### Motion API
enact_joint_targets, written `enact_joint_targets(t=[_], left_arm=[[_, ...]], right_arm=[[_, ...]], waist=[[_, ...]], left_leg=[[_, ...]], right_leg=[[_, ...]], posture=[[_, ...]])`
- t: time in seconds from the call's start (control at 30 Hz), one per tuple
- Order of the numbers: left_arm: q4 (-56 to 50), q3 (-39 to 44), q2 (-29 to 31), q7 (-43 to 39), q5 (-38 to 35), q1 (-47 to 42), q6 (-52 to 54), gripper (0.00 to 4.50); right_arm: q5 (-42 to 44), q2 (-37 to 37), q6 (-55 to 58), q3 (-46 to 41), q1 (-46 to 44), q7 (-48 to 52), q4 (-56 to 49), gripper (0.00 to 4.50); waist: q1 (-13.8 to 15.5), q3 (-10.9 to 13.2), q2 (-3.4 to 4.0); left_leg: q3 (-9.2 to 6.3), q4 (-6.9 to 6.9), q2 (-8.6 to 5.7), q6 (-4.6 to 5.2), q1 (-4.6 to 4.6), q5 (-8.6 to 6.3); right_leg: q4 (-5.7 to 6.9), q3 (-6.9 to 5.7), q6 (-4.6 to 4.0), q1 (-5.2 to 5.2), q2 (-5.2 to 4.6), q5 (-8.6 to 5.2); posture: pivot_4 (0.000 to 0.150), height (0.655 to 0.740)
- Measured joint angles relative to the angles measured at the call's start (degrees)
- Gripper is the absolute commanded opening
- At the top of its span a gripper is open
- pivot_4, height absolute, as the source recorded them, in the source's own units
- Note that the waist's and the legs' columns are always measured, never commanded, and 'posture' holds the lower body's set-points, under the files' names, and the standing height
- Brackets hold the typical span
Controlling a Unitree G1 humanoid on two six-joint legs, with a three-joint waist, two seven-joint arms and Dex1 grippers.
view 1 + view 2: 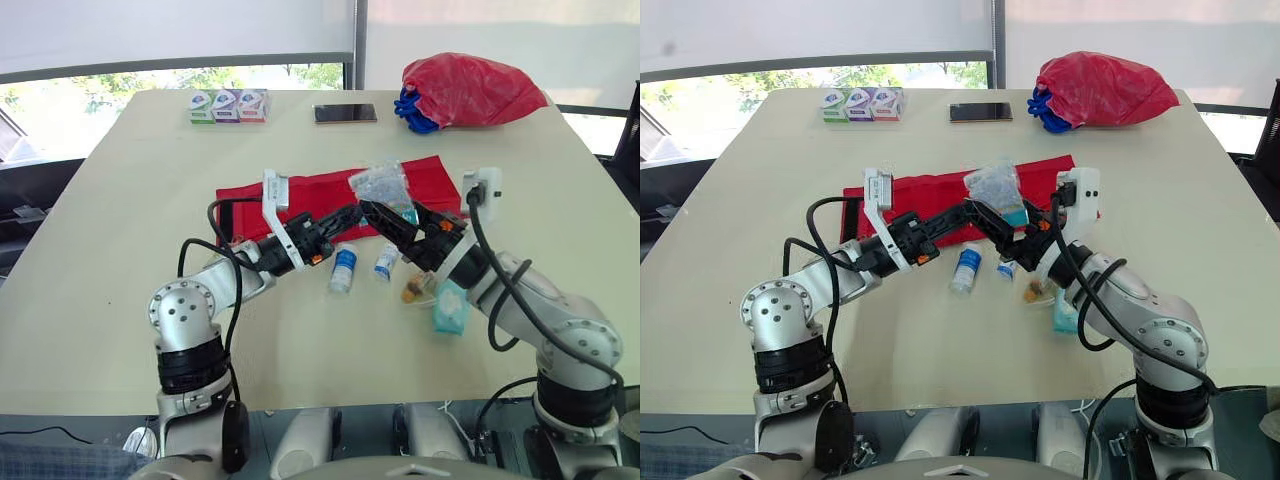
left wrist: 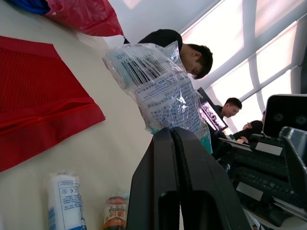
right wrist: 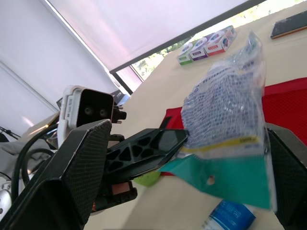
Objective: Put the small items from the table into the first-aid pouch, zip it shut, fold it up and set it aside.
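Left gripper (image 2: 171,131) | jaws pinch packet (image 2: 158,86) | clear, blue-printed, teal edge

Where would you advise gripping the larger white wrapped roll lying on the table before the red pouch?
Probably across its middle, from above: the wrapped roll lies flat with both long sides free, so its narrow width can be straddled, clear of the smaller roll beside it.
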Motion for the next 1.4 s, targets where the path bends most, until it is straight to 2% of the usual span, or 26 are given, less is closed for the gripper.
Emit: enact_joint_targets(t=[0.2, 0.23, 0.3, 0.57, 1.1, 1.13, 1.17, 1.23, 1.37, 1.4], left_arm=[[0.00, -2.08, 2.74, -1.53, 0.04, 0.00, -0.98, 0.03], [0.00, -2.47, 3.35, -1.93, 0.07, 0.00, -1.05, 0.00], [0.00, -3.22, 3.80, -2.81, 0.09, 0.06, -1.32, 0.00], [-0.44, -4.48, 6.05, -5.28, 0.61, 3.66, -3.20, 0.00], [-0.54, -6.39, 8.57, -9.52, 2.66, 5.57, -6.67, 0.00], [-0.50, -6.38, 9.35, -10.16, 3.50, 5.66, -7.14, 0.53], [-0.46, -6.28, 9.75, -10.43, 3.74, 5.74, -7.30, 0.56], [-0.29, -6.22, 10.78, -11.72, 4.78, 5.78, -7.66, 1.21], [1.00, -6.00, 14.06, -15.33, 8.80, 5.35, -10.10, 3.13], [2.43, -6.23, 15.78, -16.74, 12.07, 4.74, -11.99, 3.71]], right_arm=[[5.09, -3.63, 0.11, -0.16, -0.27, -0.04, 0.73, 4.50], [5.86, -4.46, 0.13, -0.17, -0.27, -0.03, 0.75, 4.10], [7.66, -5.09, 0.14, -0.45, -0.27, -0.03, 0.80, 3.84], [10.08, -7.08, -0.41, 0.22, 0.40, -0.82, 0.79, 0.04], [10.44, -7.93, -1.45, 1.32, 1.11, -2.20, 0.79, 0.04], [10.55, -7.77, -2.08, 1.19, 1.31, -2.71, 0.90, 0.00], [10.56, -7.80, -2.31, 1.05, 1.52, -2.89, 0.99, 0.00], [10.70, -7.79, -2.46, 1.03, 1.87, -3.28, 1.12, 0.00], [12.00, -7.79, -3.53, 0.87, 2.70, -3.69, 1.47, 0.00], [12.65, -7.85, -3.79, 0.65, 3.12, -3.69, 1.66, 0.00]], waist=[[-0.46, 0.00, 0.00], [-0.53, 0.00, 0.00], [-0.79, 0.00, 0.00], [-0.94, 0.01, 0.01], [-0.92, 0.01, 0.01], [-0.93, 0.01, 0.01], [-0.93, 0.02, 0.02], [-0.94, 0.02, 0.02], [-0.93, 0.03, 0.03], [-0.91, 0.04, 0.04]], left_leg=[[-0.01, -0.02, 0.02, 0.00, 0.00, 0.00], [-0.01, -0.02, 0.02, 0.00, 0.00, 0.00], [-0.01, -0.03, 0.03, 0.00, 0.00, 0.00], [0.00, -0.05, 0.05, 0.01, 0.00, 0.00], [-0.01, -0.06, 0.04, 0.02, -0.02, -0.01], [-0.02, -0.06, 0.04, 0.02, -0.02, -0.01], [-0.01, -0.07, 0.04, 0.02, -0.02, -0.01], [-0.01, -0.08, 0.04, 0.02, -0.03, -0.01], [-0.01, -0.09, 0.04, 0.02, -0.03, -0.01], [-0.01, -0.10, 0.04, 0.02, -0.04, -0.01]], right_leg=[[-0.01, 0.00, -0.01, 0.00, 0.01, -0.01], [-0.01, 0.00, -0.01, 0.00, 0.01, -0.01], [-0.01, 0.00, -0.01, 0.00, 0.01, -0.01], [-0.04, 0.02, -0.01, 0.00, 0.00, -0.02], [-0.08, 0.01, -0.01, 0.00, -0.01, -0.02], [-0.08, 0.00, -0.01, 0.00, -0.01, -0.02], [-0.08, 0.01, -0.01, 0.00, -0.01, -0.02], [-0.09, 0.00, -0.01, -0.01, 0.00, -0.02], [-0.10, 0.00, -0.01, -0.02, 0.00, -0.02], [-0.10, -0.01, -0.01, -0.02, 0.00, -0.02]], posture=[[0.150, 0.7400], [0.150, 0.7400], [0.150, 0.7400], [0.150, 0.7400], [0.150, 0.7400], [0.150, 0.7400], [0.150, 0.7400], [0.150, 0.7400], [0.150, 0.7400], [0.150, 0.7400]])
